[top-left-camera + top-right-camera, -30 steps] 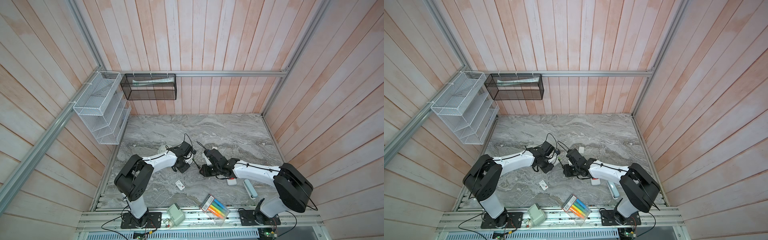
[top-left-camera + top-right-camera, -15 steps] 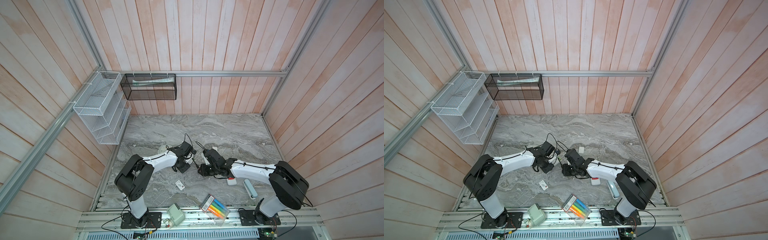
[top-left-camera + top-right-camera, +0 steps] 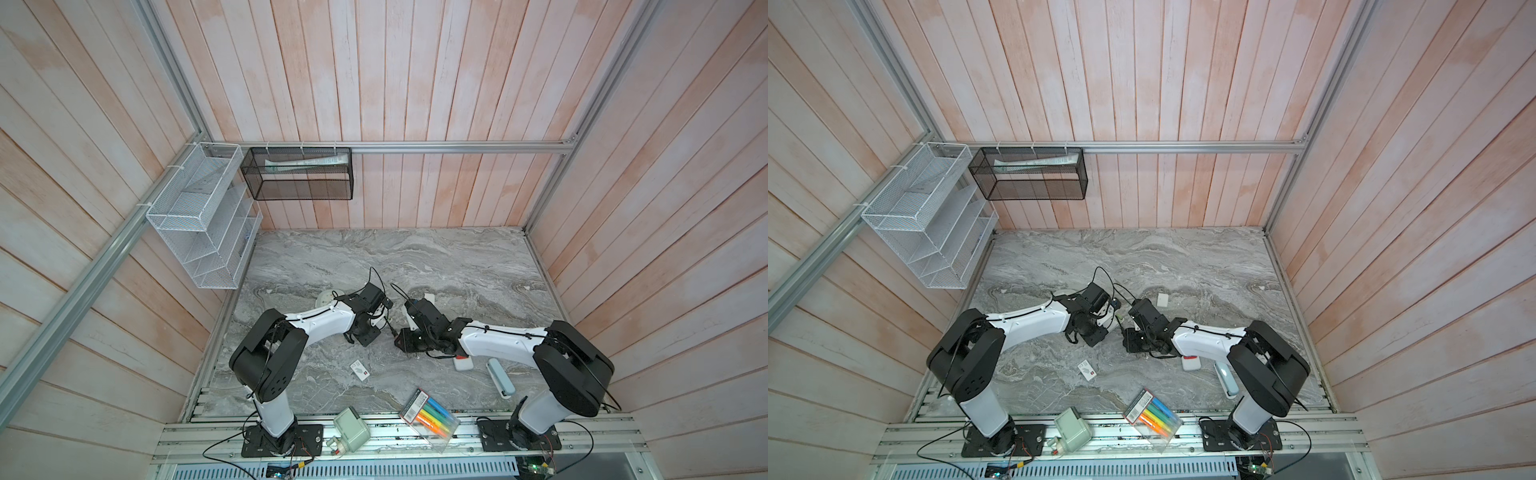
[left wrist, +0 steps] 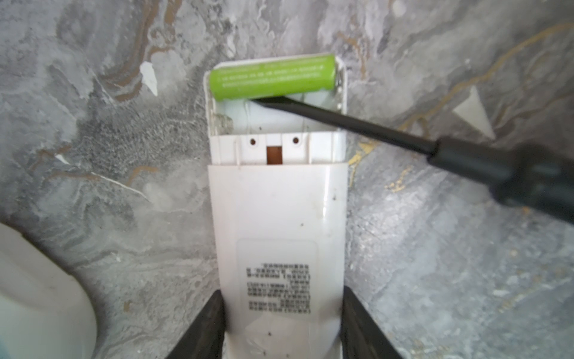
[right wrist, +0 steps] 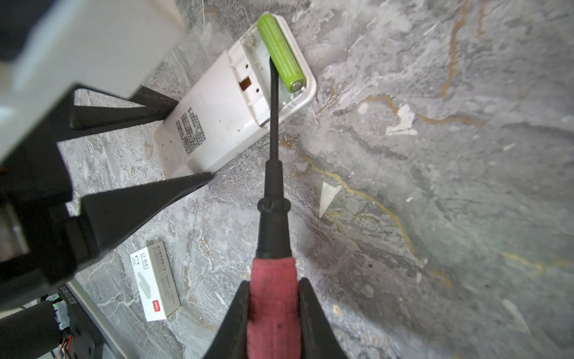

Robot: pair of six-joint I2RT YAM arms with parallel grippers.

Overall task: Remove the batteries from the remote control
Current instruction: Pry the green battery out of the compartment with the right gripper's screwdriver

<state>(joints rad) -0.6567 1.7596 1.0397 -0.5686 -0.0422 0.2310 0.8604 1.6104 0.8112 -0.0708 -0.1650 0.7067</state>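
The white remote control (image 4: 279, 217) lies back-up on the marble table, and my left gripper (image 4: 282, 295) is shut on its near end. Its compartment is uncovered. One yellow-green battery (image 4: 273, 77) sits across the far end, and the slot beside it holds only a spring. My right gripper (image 5: 273, 286) is shut on the red handle of a screwdriver (image 5: 273, 248). The black tip touches the battery (image 5: 281, 52) from the compartment side. In both top views the two grippers (image 3: 380, 320) (image 3: 405, 338) meet at mid-table.
A small staple box (image 5: 155, 279) lies near the front. A marker pack (image 3: 430, 417), a white block (image 3: 462, 363) and a pale blue case (image 3: 500, 378) lie front right. A white lid piece (image 3: 1163, 299) lies behind the right gripper. Wire baskets (image 3: 199, 216) hang on the walls.
The right arm has shifted slightly to the left with the screwdriver. The left arm and the remote control have not moved, and both grips are the same.
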